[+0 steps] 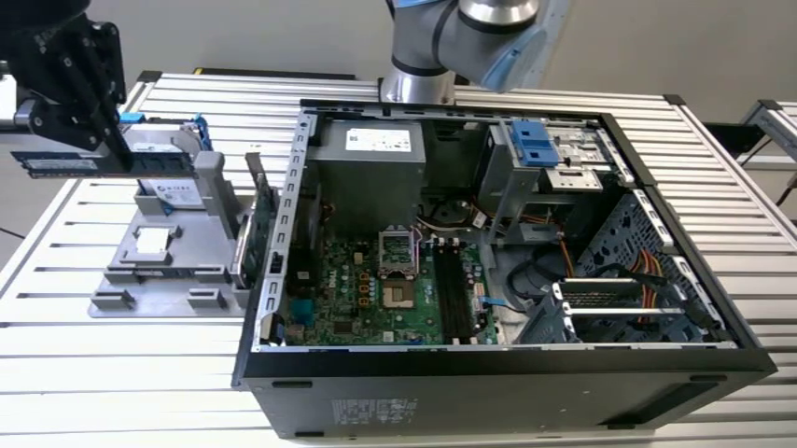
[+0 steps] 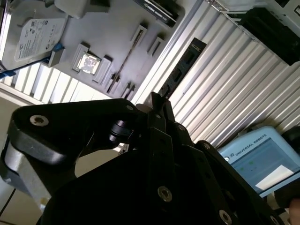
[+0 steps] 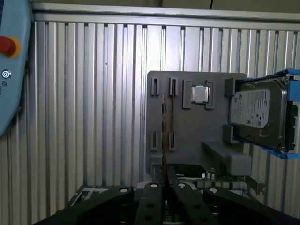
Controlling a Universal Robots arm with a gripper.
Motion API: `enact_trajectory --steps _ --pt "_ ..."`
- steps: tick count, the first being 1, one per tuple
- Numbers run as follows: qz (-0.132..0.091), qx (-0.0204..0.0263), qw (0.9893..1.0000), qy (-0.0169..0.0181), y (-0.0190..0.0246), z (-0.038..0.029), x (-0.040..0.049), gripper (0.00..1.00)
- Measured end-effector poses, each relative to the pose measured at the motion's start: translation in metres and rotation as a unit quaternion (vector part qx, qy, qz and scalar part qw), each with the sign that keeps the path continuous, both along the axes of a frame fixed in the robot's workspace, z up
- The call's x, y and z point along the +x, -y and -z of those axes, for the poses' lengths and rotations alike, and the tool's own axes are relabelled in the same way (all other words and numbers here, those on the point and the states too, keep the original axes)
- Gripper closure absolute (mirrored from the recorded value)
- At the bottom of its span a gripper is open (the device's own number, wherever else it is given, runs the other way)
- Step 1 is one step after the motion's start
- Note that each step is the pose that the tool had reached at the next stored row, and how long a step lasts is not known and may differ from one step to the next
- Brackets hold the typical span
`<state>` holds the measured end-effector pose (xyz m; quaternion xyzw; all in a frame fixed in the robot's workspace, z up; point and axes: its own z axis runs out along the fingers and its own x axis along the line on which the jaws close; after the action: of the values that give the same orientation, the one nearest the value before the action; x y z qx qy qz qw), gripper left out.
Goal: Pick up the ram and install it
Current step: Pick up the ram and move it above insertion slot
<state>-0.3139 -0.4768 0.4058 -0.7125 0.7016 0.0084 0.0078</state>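
My gripper (image 1: 115,157) is shut on the ram (image 1: 56,165), a thin dark blue-green stick with a label. It holds the stick level in the air above the grey fixture plate (image 1: 149,280) at the exterior view's left. In the first wrist view the ram (image 3: 163,136) stands edge-on, rising from between the fingertips (image 3: 154,190) over the plate (image 3: 187,126). The second wrist view has the ram (image 2: 180,70) jutting out past the black fingers (image 2: 159,117). The open computer case (image 1: 498,373) lies to the right, with the motherboard's dark memory slots (image 1: 454,289) facing up.
A silver hard drive with blue rails (image 1: 168,159) (image 3: 255,110) stands on the fixture, beside a small square chip (image 3: 200,93). A green expansion card (image 1: 256,233) stands at the case's left wall. The arm's base (image 1: 417,84) is behind the case. A teach pendant (image 2: 260,159) lies on the slatted table.
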Motion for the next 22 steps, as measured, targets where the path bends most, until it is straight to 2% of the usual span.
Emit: enact_trajectory --steps 11,22 --pt "-0.005 0.0 1.0 -0.0001 0.0 0.0 0.0198 1.0" --pt "-0.006 0.0 1.0 -0.0003 0.0 -0.0001 0.0357 1.0"
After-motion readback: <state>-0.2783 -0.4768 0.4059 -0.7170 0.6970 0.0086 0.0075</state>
